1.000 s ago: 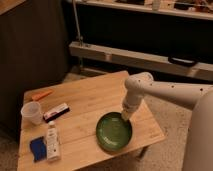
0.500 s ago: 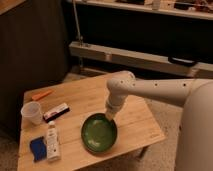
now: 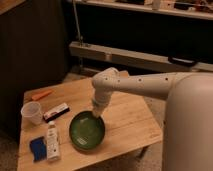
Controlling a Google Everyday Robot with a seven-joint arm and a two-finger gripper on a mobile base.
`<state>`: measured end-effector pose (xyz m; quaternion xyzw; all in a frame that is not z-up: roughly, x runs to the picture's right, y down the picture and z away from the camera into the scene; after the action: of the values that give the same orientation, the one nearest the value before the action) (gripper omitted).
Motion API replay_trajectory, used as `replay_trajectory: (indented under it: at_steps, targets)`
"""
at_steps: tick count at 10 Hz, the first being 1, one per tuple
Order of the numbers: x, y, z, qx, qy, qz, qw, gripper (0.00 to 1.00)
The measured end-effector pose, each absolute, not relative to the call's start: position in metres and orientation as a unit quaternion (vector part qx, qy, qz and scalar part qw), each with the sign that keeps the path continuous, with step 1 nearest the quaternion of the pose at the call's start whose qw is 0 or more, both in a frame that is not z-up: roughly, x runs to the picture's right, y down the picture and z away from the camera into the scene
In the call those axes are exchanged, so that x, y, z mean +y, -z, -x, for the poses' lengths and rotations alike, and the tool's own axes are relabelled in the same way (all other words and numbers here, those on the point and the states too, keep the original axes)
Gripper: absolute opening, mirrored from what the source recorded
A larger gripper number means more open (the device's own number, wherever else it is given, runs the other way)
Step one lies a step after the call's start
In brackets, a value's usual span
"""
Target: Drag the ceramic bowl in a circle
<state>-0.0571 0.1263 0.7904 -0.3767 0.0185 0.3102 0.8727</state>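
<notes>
The ceramic bowl [image 3: 86, 132] is round, shallow and glossy dark green. It is held up above the wooden table [image 3: 127, 117] near the front edge, left of the middle. My gripper [image 3: 96, 113] reaches down from the white arm [image 3: 145, 86] and meets the bowl's far right rim. The arm's wrist is above the fingertips.
A translucent plastic cup [image 3: 32, 113] stands at the table's left. An orange marker [image 3: 41, 94] lies behind it. A small dark and white box [image 3: 56, 112], a white bottle [image 3: 51, 142] and a blue sponge [image 3: 37, 148] lie left of the bowl. A metal rail [image 3: 140, 57] runs behind the table.
The bowl has been carried leftward above the table, from the right front towards the middle left. My gripper and arm have swung left with it, staying at its rim.
</notes>
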Motion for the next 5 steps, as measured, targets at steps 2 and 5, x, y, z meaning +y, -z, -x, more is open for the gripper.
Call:
replay_trajectory:
  at_steps: [2,5]
  targets:
    - [0.114,-0.812,0.069,0.027,-0.315,0.376,0.871,0.00]
    - [0.094,-0.848,0.070,0.047,-0.338,0.384,0.858,0.00]
